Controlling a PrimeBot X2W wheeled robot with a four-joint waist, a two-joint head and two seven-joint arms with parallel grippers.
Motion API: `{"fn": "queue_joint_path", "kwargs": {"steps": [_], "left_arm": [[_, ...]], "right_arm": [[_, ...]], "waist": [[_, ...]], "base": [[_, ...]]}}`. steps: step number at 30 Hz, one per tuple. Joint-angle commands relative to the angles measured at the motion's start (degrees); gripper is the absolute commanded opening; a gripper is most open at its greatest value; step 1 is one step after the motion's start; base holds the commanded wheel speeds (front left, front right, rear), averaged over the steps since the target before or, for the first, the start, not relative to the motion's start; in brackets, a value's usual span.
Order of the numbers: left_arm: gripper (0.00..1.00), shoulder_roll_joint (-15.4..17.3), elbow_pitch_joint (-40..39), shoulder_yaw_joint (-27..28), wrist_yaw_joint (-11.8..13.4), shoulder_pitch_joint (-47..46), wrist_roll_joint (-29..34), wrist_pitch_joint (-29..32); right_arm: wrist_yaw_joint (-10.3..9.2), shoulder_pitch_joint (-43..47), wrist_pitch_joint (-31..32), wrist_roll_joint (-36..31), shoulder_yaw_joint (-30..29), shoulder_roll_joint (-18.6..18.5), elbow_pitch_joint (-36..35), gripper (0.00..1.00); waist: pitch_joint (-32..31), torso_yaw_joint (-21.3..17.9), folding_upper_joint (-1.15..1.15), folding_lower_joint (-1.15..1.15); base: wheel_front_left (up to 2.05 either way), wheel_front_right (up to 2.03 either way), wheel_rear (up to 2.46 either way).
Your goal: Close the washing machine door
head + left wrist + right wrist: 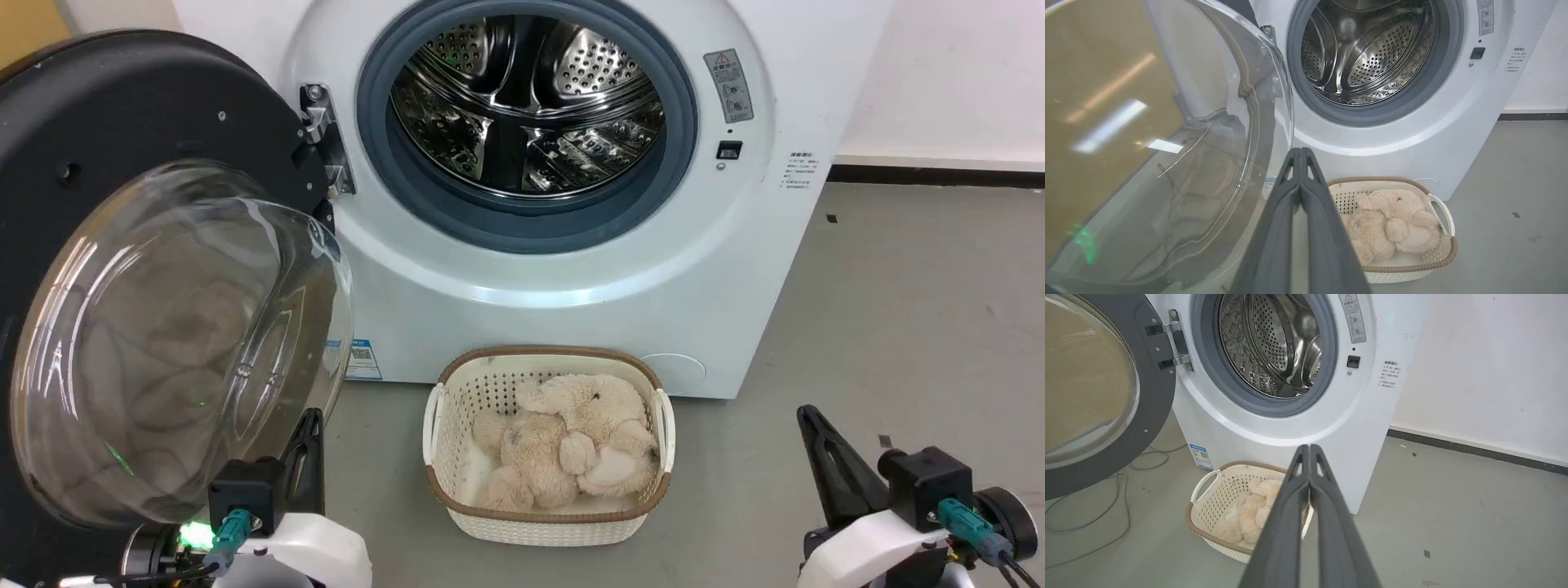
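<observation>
Left hand [1300,151] pressed together, empty, just beside open door [180,327], 9 o'clock of washing machine [571,269]. Pre-contact step; next move probably pushes door toward 3 o'clock.

Smooth white shell on the washing machine [571,269]; shiny perforated steel drum [522,98]. Matt dark rim, clear glossy bowl on the washing machine door [106,106].
</observation>
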Motion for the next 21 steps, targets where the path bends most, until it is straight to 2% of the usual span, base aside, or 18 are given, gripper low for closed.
{"fn": "queue_joint_path", "kwargs": {"steps": [1,21], "left_arm": [[0.00,0.05,-0.23,-0.05,-0.25,-0.88,0.17,0.01],[0.00,0.05,-0.23,-0.05,-0.25,-0.88,0.17,0.01]], "right_arm": [[0.03,-0.71,0.03,-0.44,-0.02,0.25,-0.25,0.00],[0.03,-0.71,0.03,-0.44,-0.02,0.25,-0.25,0.00]], "waist": [[0.00,0.00,0.00,0.00],[0.00,0.00,0.00,0.00]], "base": [[0.00,0.00,0.00],[0.00,0.00,0.00]]}}
